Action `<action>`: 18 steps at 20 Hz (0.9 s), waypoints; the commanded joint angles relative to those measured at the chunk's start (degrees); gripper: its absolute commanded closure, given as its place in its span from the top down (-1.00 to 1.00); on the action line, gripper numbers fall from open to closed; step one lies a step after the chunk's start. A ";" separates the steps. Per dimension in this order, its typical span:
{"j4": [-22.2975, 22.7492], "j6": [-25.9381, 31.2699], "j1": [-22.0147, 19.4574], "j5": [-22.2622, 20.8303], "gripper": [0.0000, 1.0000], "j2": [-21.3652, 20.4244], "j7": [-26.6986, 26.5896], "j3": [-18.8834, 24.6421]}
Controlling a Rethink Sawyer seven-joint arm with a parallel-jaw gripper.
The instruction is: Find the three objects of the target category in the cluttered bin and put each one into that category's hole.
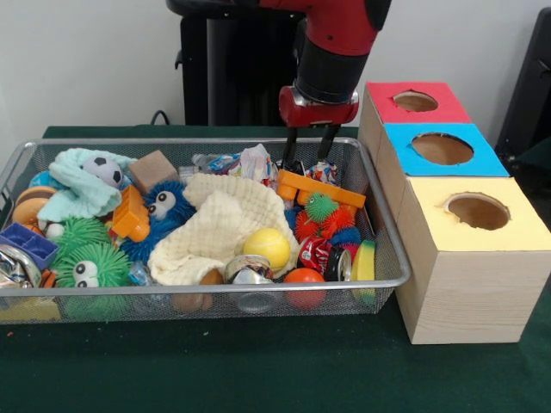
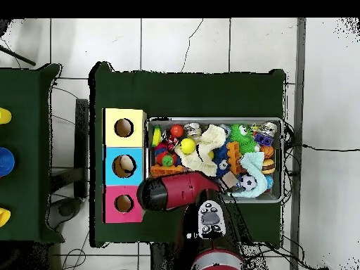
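My gripper (image 1: 310, 153) hangs over the far right corner of the wire bin (image 1: 207, 285), its two dark fingers apart and open, tips just above a flat orange block (image 1: 320, 188) and a crumpled wrapper (image 1: 325, 170). Nothing is held between them. In the bin lie a yellow ball (image 1: 267, 247), an orange ball (image 1: 303, 277), a small soccer ball (image 1: 105, 170), green (image 1: 320, 206) and red spiky balls (image 1: 337, 222), and a cream cloth (image 1: 219, 224). In the overhead view the red arm (image 2: 176, 193) hides the gripper; the yellow ball (image 2: 187, 145) and soccer ball (image 2: 247, 182) show.
Right of the bin stands a wooden box with a red hole (image 1: 415, 101), a blue hole (image 1: 442, 148) and a yellow hole (image 1: 478, 211). Fuzzy blue (image 1: 164, 211) and green toys (image 1: 86, 262), a wooden cube (image 1: 153, 169), cans (image 1: 314, 254) and a teal cloth (image 1: 77, 185) crowd the bin.
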 commanded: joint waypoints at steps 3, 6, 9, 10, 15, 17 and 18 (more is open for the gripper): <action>2.50 -3.97 1.87 4.39 1.00 2.74 15.34 -1.11; 3.11 -5.08 2.79 5.27 1.00 3.18 15.75 -1.45; 3.33 -5.39 3.93 6.36 1.00 3.46 16.06 -1.71; 3.33 -5.40 4.29 6.72 1.00 3.54 16.13 -1.83; 3.29 -5.79 4.89 8.10 1.00 3.86 15.49 -2.17; 3.31 -4.79 4.33 8.22 1.00 3.29 14.37 -2.44; 3.40 -4.45 3.72 7.99 1.00 2.82 13.51 -2.52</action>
